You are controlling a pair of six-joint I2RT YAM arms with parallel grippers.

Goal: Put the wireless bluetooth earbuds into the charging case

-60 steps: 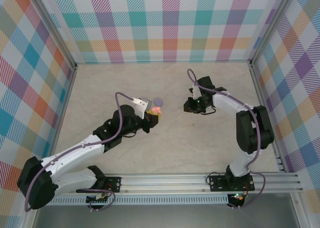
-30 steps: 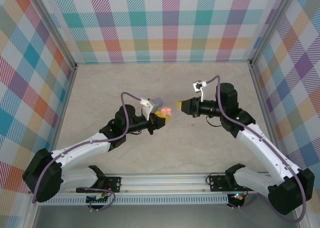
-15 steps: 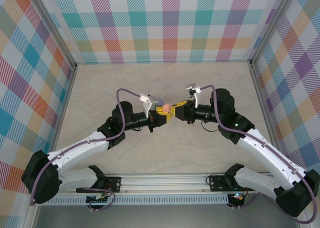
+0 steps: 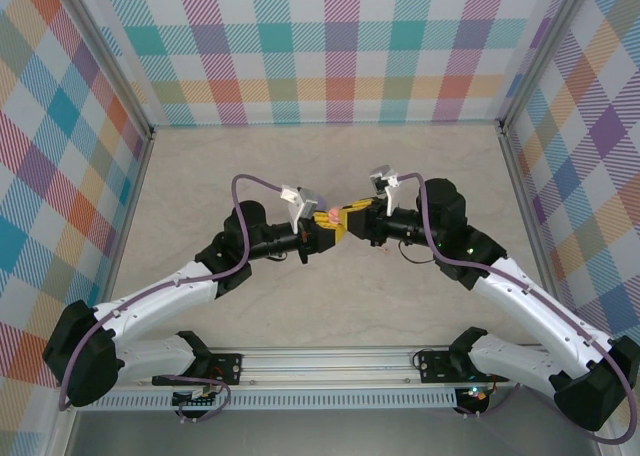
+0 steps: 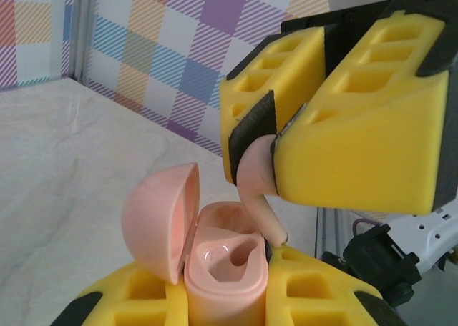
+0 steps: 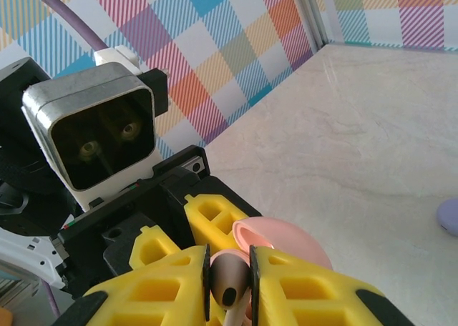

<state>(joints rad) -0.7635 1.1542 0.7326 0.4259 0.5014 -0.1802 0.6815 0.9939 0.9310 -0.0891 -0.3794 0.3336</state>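
Right gripper (image 4: 347,216) seemingly nearer, around earbud (image 5: 255,177)

White arms (image 4: 160,298), purple cables (image 6: 66,17), yellow tool fingers (image 5: 358,140)

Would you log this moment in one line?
left claw: shut on pink case | right claw: shut on pink earbud | earbud: outside open case
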